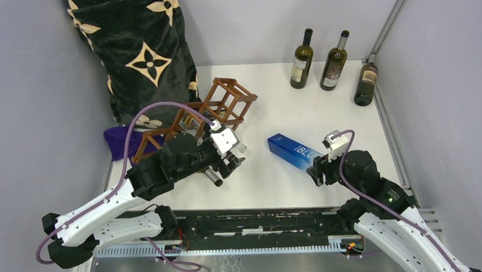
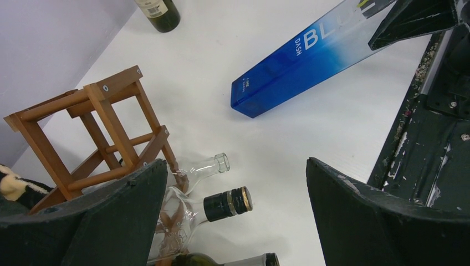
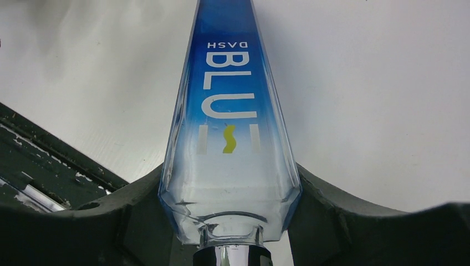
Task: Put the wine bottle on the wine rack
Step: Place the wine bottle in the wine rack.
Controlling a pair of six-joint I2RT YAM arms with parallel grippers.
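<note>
**A:** How far are we getting with the bottle?

**B:** We are holding it and nothing more. The right gripper (image 3: pixel 233 235) is clamping the blue bottle (image 3: pixel 230 111) at its shoulder with the jaws about half spread. A finger is pressing on each side just above the neck.

**A:** Where is it from the rack?

**B:** It is well to the right of the rack (image 1: pixel 216 106), with the open table (image 1: pixel 277 189) around it and its base pointing toward the rack. Whether it is resting fully on the table or is up off it, we are not able to tell.

**A:** So the rack is not receiving it yet?

**B:** No. We are seeing it well apart from every cell. By our reckoning the carry across, the lining-up with a cell and the laying down are all remaining.

**A:** What is our left gripper doing?

**B:** The left gripper (image 1: pixel 226 170) is hanging wide open at the near side of the rack and gripping nothing. Below it a clear bottle (image 2: pixel 202 166) and a capped bottle (image 2: pixel 224 204) are lying by the rack's foot. We are unable to tell whether they are lying in the lower cells or just beside them.

**A:** And further out?

**B:** Three labelled bottles (image 1: pixel 334 63) are waiting far to the right of the rack, and a blanket (image 1: pixel 139 55) is leaning behind it.
</note>
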